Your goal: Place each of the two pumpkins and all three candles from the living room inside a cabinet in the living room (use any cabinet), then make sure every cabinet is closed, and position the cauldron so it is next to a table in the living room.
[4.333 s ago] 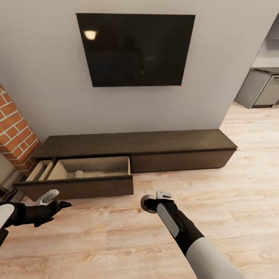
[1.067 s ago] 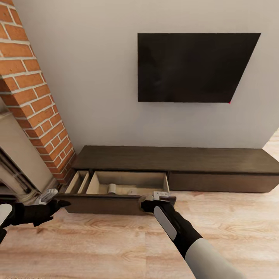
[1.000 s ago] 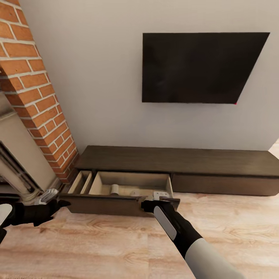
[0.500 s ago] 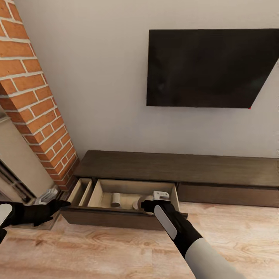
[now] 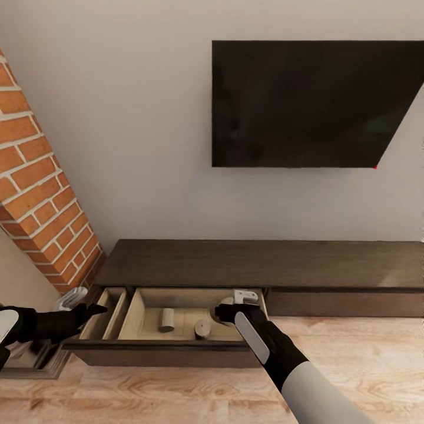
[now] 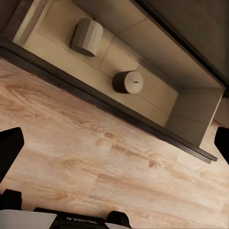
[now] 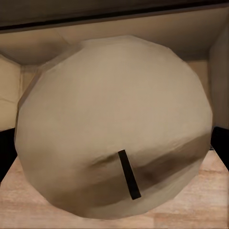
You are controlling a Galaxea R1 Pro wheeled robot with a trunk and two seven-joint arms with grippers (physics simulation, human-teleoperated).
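The long dark brown cabinet [image 5: 265, 262] runs along the wall with its left drawer [image 5: 159, 355] pulled out. Two grey-beige candles lie on the pale drawer floor, one [image 5: 166, 320] on its side and one [image 5: 203, 328] beside it; the left wrist view shows them too [image 6: 87, 36] [image 6: 128, 81]. My right gripper [image 5: 234, 304] is shut on a third candle [image 7: 114, 124] and hovers over the right end of the open drawer. To the left of the drawer, my left gripper [image 5: 88, 310] is open with its fingers [image 6: 9, 148] wide apart over the floor.
A black TV [image 5: 312, 103] hangs on the wall above the cabinet. A brick fireplace column [image 5: 41, 194] stands at the left, close to my left arm. Light wood floor [image 5: 365, 365] stretches in front of the cabinet.
The view has closed in on the cabinet. My right gripper with its candle, earlier in front of the drawer's front panel, is now over the drawer's inside.
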